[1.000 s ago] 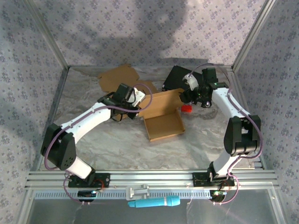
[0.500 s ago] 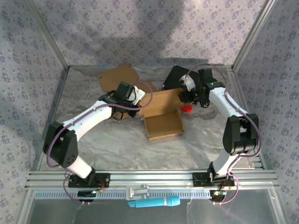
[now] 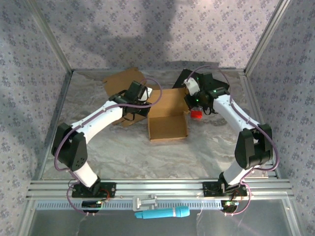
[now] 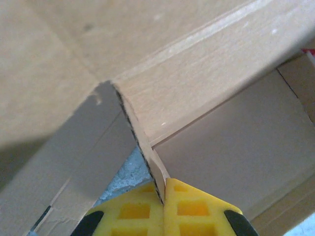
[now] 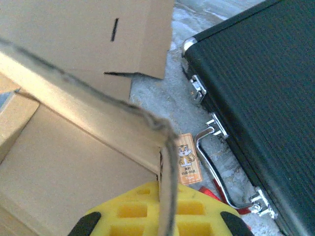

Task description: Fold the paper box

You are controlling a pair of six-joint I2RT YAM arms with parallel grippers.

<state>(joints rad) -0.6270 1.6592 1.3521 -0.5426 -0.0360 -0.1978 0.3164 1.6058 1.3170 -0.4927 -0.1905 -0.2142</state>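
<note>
Left gripper (image 4: 165, 183) was pinched shut on a left wall edge of the brown corrugated cardboard box (image 3: 168, 129); right gripper (image 5: 166, 191) was clamped on its right flap. Box sat mid-table, tray walls raised, far lid panel open. Judged part-folded: closing the lid remained. Black textured case (image 5: 256, 88) lay far right.

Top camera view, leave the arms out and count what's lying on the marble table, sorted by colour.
Brown cardboard: 2, the half-folded box and a flat sheet
Black: 1, a case
Red: 1, a small item
Total: 4
</note>
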